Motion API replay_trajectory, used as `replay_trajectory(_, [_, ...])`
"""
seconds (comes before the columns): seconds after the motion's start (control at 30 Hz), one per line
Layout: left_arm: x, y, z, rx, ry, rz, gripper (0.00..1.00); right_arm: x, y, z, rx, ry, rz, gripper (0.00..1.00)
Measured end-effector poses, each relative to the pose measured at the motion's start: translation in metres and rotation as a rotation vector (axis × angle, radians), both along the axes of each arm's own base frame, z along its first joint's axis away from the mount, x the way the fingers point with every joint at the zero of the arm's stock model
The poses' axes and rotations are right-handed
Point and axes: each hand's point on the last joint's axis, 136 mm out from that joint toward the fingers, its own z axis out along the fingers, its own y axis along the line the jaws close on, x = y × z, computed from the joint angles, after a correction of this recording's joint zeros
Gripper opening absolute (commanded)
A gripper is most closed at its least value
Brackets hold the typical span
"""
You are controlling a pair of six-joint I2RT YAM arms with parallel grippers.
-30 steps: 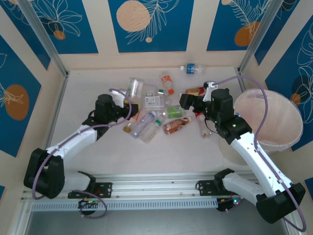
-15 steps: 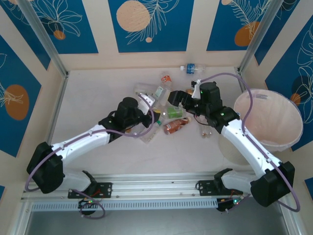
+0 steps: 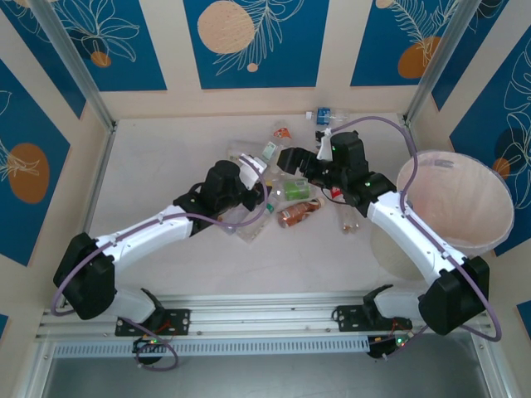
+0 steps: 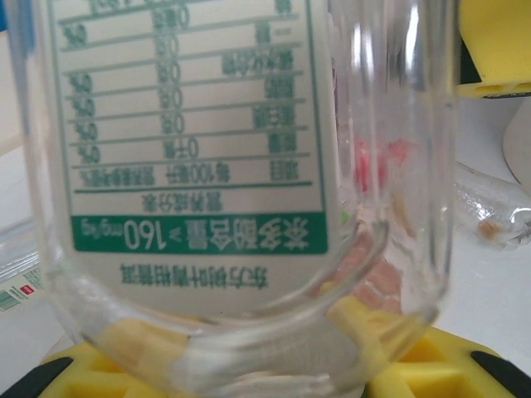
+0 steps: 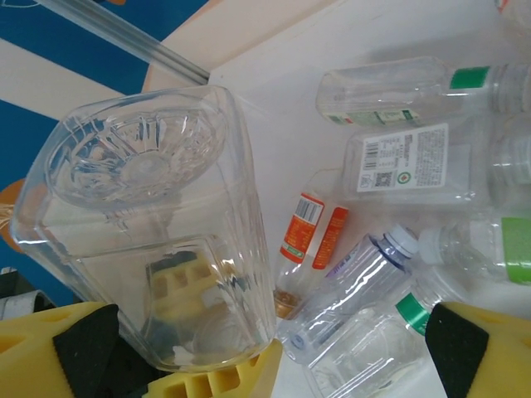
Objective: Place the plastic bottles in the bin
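Top external view: holding a clear bottle (image 4: 191, 124) clamped in the left gripper (image 4: 265, 373), just beside the spread-apart right gripper (image 5: 265, 356), bin (image 3: 452, 153) well off behind the latter; could drop it back among the loose bottles (image 5: 398, 166) if releasing before the other closes.

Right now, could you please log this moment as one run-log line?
left tool: shut on green-label bottle | right tool: open at bottle pile | bin: right of pile, held bottle not yet in

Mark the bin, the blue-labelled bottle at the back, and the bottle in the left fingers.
Bin (image 3: 460, 199), top view, inner lining.
Blue bottle (image 3: 323, 113), top view, label.
Held bottle (image 4: 191, 166), left wrist view, label.
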Motion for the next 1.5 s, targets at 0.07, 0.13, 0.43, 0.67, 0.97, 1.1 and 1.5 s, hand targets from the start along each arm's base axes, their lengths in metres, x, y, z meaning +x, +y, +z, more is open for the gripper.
replay_trajectory(0.07, [0.002,0.0,0.002,-0.006,-0.009,0.006,0.0,0.0,0.003,0.005,0.014,-0.018,0.018,1.0])
replay_trajectory(0.13, [-0.004,-0.007,0.002,0.005,-0.02,-0.031,0.0,-0.001,0.012,0.019,0.05,-0.076,0.058,0.99])
replay_trajectory(0.43, [-0.013,-0.025,0.004,0.002,-0.028,-0.099,0.0,-0.004,0.006,0.032,0.062,-0.155,0.04,0.96])
replay_trajectory(0.67, [-0.028,-0.031,-0.006,-0.01,-0.001,-0.176,0.0,0.01,0.003,0.008,0.006,-0.047,-0.023,0.68])
replay_trajectory(0.97, [-0.031,-0.032,-0.005,-0.016,0.001,-0.191,0.69,0.01,-0.003,0.006,-0.015,-0.046,-0.05,0.44])
replay_trajectory(1.1, [-0.032,-0.032,-0.005,-0.034,-0.009,-0.196,0.91,0.001,-0.011,0.015,-0.045,-0.096,-0.044,0.39])
replay_trajectory(1.5, [-0.027,-0.005,0.017,-0.127,-0.119,-0.063,1.0,-0.016,-0.044,0.054,-0.18,-0.315,-0.079,0.0])
